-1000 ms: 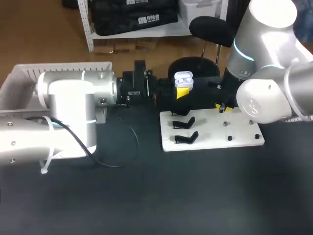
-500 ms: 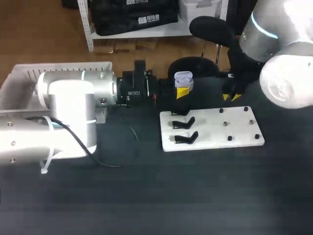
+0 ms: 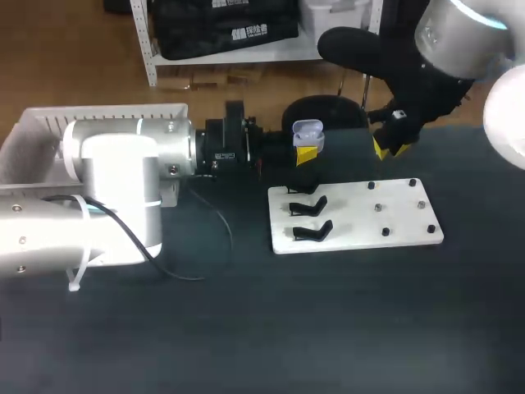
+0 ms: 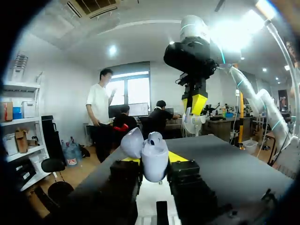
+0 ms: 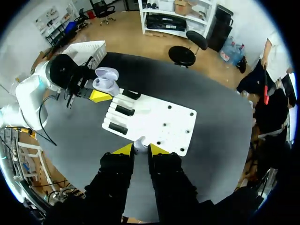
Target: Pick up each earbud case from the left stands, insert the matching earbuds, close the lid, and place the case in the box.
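Right pincer [image 5: 140, 149] clamps what looks like an earbud [image 5: 139, 144]; left pincer [image 4: 154, 160] grips the open case [image 4: 151, 149]; next, seat the bud in its socket

Yellow tips on my left gripper [image 3: 305, 153] and right gripper [image 5: 139, 151], a pale lilac earbud case [image 3: 308, 129], a white earbud [image 5: 139, 144], a white board [image 3: 369, 222] with black stands [image 3: 312, 232] at nine o'clock, a plain black table [image 3: 328, 328].
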Robot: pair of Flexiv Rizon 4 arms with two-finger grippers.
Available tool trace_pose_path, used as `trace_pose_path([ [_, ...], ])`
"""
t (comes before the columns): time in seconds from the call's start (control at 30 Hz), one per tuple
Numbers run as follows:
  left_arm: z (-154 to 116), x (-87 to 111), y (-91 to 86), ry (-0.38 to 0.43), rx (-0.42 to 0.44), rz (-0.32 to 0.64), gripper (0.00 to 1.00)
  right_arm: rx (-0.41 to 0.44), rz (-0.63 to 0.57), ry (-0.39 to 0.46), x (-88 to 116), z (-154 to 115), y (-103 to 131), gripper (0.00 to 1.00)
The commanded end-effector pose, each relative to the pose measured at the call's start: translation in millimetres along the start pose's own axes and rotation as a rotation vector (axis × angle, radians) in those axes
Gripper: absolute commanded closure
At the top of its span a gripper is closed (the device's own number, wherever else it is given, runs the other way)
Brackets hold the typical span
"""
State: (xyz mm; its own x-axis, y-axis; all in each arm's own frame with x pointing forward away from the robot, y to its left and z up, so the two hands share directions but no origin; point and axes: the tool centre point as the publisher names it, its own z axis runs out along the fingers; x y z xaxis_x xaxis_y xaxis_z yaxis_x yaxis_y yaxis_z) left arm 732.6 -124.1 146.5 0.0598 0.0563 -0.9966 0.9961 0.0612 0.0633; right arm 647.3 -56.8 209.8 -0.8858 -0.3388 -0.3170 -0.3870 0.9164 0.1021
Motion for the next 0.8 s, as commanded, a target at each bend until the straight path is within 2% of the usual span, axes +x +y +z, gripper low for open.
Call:
trace_pose_path([
  [0.03, 0, 1.2, -0.2, -0.004, -0.003, 0.003, 1.00, 0.012, -0.005, -0.007, -3, -20, 10, 1.00],
  [0.4, 0, 1.2, -0.2, -0.004, -0.003, 0.003, 1.00, 0.005, -0.094, -0.017, -42, -26, 49, 1.00],
  [0.8, 0, 1.2, -0.2, -0.004, -0.003, 0.003, 1.00, 0.007, -0.162, 0.005, -73, -2, 81, 1.00],
])
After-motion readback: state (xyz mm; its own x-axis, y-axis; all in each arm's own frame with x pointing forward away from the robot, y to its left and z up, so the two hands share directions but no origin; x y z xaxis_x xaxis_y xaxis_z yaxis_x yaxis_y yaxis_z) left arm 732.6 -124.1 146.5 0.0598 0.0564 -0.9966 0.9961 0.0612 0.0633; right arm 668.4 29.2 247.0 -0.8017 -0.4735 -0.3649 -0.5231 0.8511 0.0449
